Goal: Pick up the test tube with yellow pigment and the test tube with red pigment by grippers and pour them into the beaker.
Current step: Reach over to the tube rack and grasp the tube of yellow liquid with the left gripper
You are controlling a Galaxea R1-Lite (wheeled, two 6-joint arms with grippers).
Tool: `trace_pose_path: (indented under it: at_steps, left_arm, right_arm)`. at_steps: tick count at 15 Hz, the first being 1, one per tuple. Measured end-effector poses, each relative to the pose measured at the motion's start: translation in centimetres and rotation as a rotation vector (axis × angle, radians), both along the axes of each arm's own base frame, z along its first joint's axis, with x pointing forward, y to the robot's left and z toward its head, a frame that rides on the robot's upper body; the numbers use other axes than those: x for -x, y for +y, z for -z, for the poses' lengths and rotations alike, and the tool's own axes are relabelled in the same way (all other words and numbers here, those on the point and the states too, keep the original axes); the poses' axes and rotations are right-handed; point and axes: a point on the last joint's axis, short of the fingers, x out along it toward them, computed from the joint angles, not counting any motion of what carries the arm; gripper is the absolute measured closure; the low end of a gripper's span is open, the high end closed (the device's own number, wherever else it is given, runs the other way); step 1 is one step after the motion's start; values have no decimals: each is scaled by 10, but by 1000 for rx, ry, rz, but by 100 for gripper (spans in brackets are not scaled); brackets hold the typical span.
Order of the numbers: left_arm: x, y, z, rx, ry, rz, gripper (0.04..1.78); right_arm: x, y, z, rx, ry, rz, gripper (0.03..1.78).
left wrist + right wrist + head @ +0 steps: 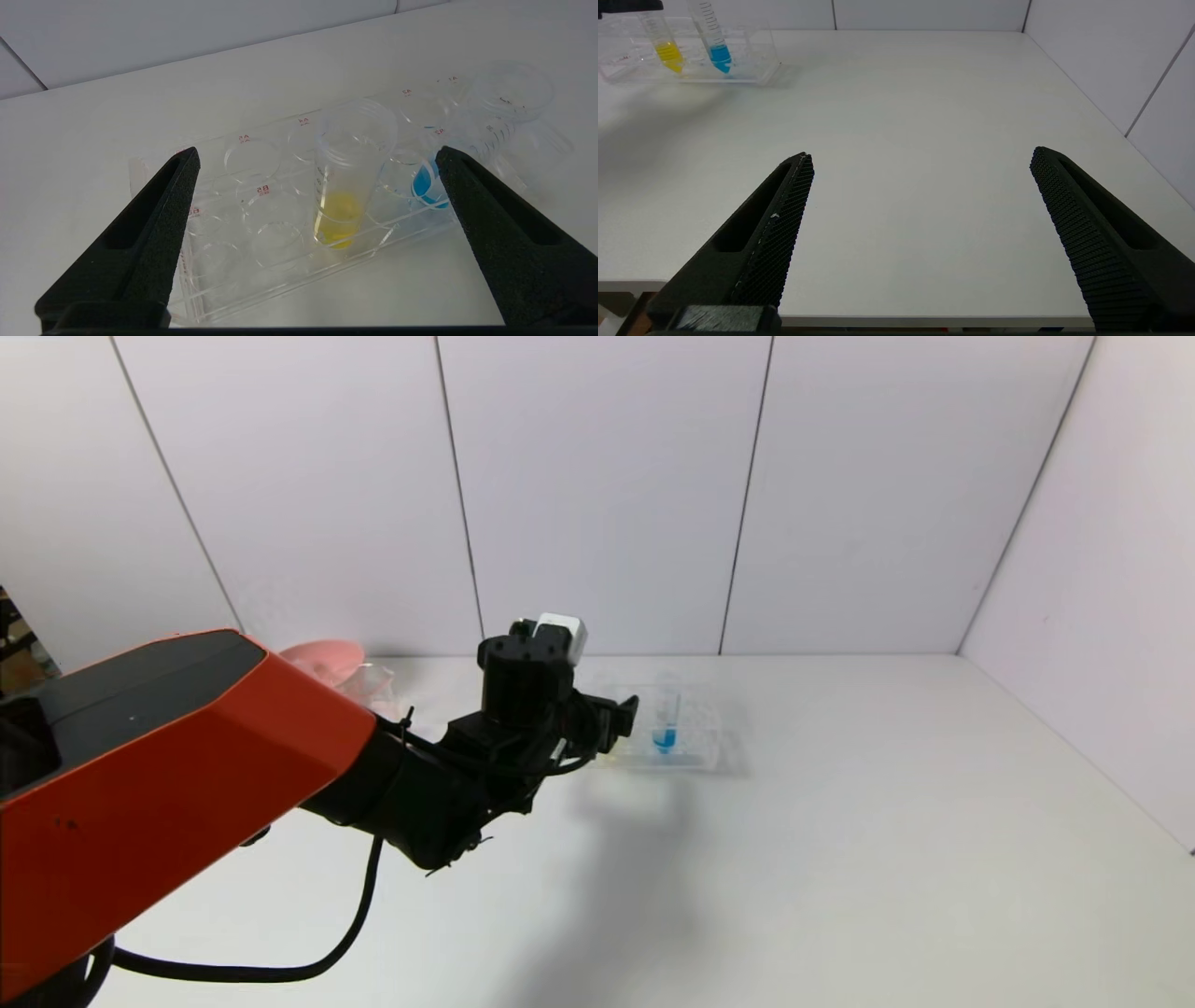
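Observation:
The test tube with yellow pigment stands upright in a clear tube rack. It also shows in the right wrist view. My left gripper is open and hovers just in front of the rack, with the yellow tube between its spread fingers and not touched. In the head view the left gripper is at the rack's left end. My right gripper is open and empty over the table's front edge. The test tube with red pigment is out of view. A clear vessel, apparently the beaker, stands beside the pink bowl.
A tube with blue liquid stands in the rack beside the yellow one, close to one left finger. A pink bowl sits at the back left, partly hidden by my left arm. White walls close the table's back and right.

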Motion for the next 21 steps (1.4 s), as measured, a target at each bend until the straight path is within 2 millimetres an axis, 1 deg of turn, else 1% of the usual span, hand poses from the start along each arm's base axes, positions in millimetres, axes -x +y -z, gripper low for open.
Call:
trace_pose_path:
  at_steps: [5,9,21]
  left_arm:
    - [-3,-14,1,35,-12,-35,6]
    - [-6,-22,7,36,-19,-80,6]
    - [-9,-31,16,46,-7,-102,6]
  right_arm:
    - [0,0,0,0,0,0,11]
    - [0,0,0,0,0,0,11]
    - [0,0,0,0,0,0,11]
